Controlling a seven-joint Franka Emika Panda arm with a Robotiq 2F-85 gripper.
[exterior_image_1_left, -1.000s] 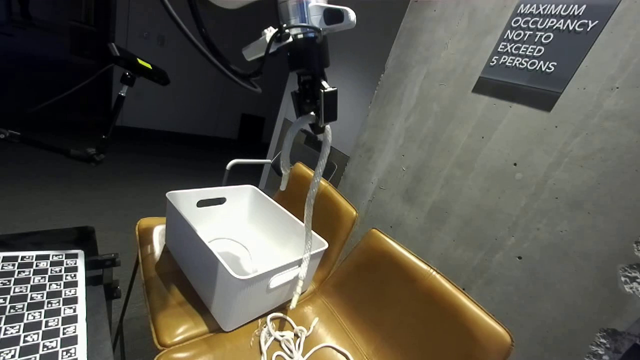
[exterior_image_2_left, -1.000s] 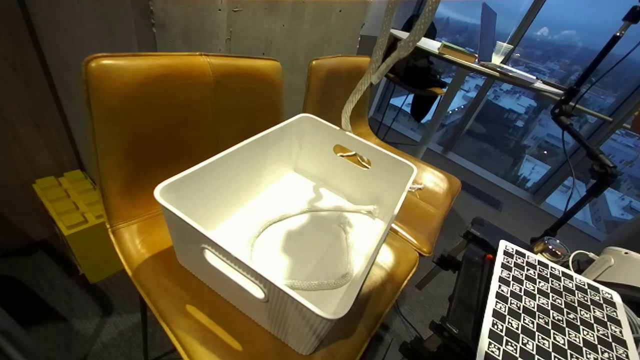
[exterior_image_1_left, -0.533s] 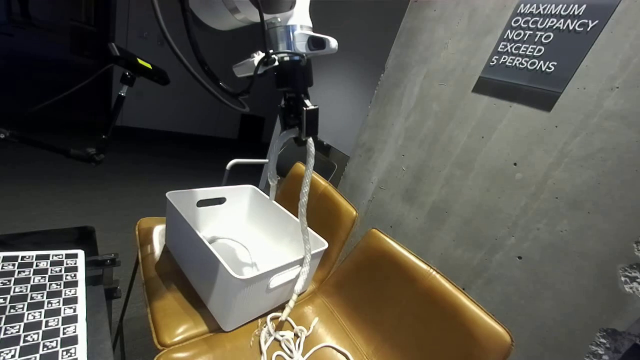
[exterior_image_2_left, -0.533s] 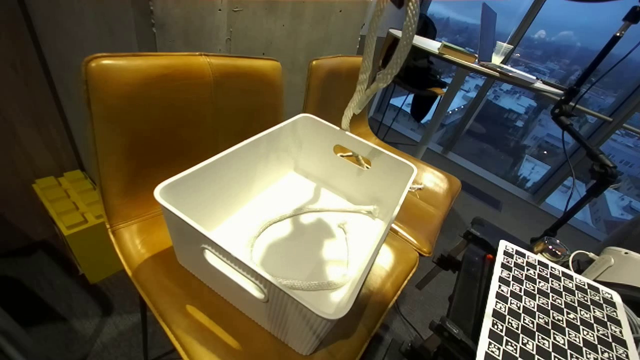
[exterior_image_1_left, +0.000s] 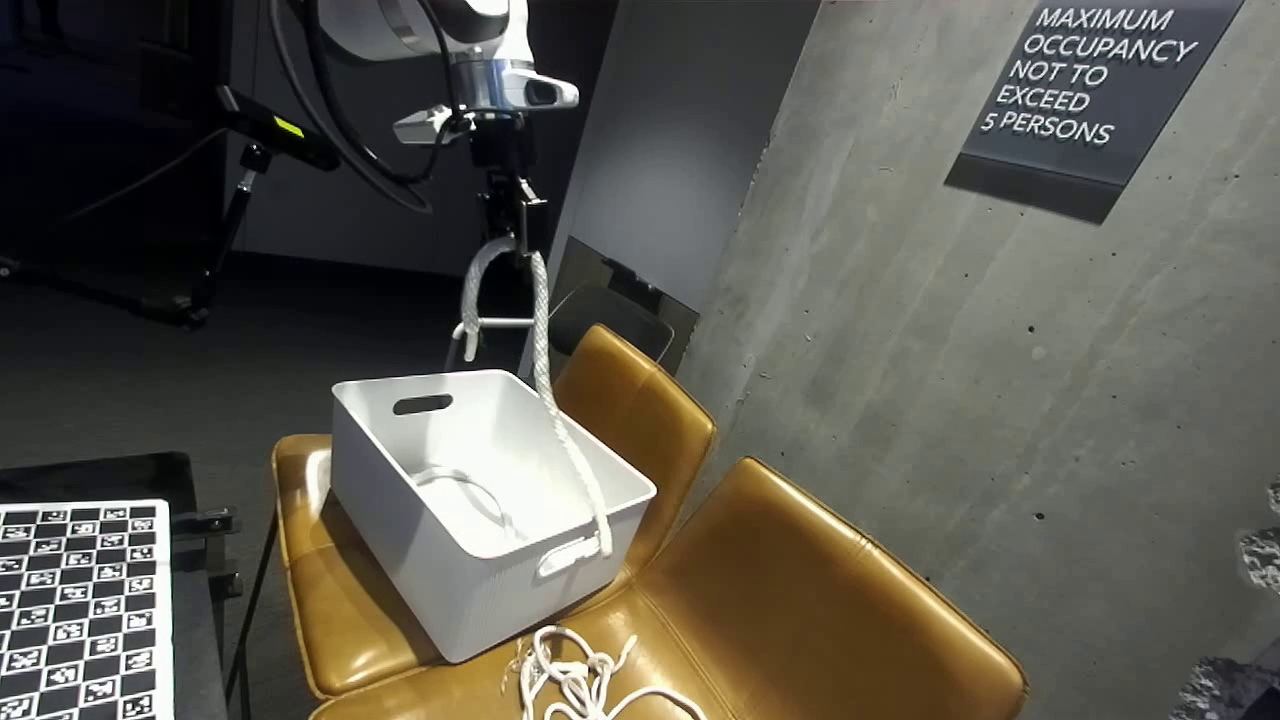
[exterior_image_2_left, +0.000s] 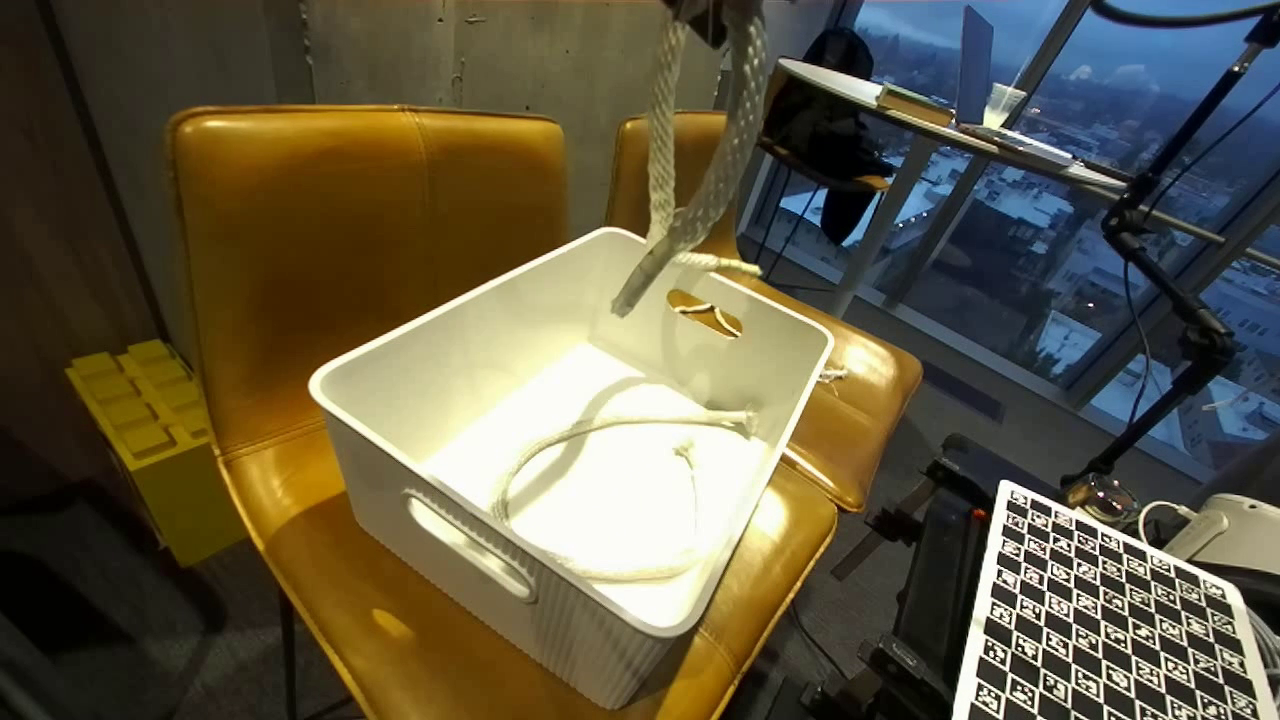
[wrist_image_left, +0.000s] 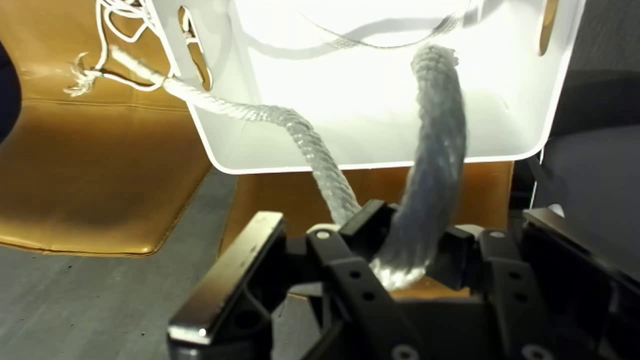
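Much of an exterior view is filled by a concrete wall (exterior_image_1_left: 900, 350). In front of it, two tan leather-look chairs (exterior_image_1_left: 820, 590) are set side by side. On the seat of one, a rectangular white plastic bin (exterior_image_1_left: 500, 600) with ribbed outer sides and slotted handles is stood upright. A marker board (exterior_image_2_left: 1110, 610), printed with a black-and-white grid, is shown in both exterior views, apart from the bin. Higher than the bin's rim, the black hand (wrist_image_left: 411, 240) is pointed downward, and its fingers are clamped around a thick white braided rope (exterior_image_1_left: 542, 340). The rope is suspended in a fold: its shorter end is hung over the bin, while its longer end is led across the rim beside a handle slot; whether the rim is touched cannot be told. On the bin's floor, a second braided rope (exterior_image_2_left: 620, 421) is laid in a loose curve under bright light. On the neighbouring chair's seat, just beside the bin, a thin white cord (exterior_image_1_left: 603, 664) is bunched in a tangle; its frayed end is shown in the wrist view, and part of it is glimpsed through the handle slot.
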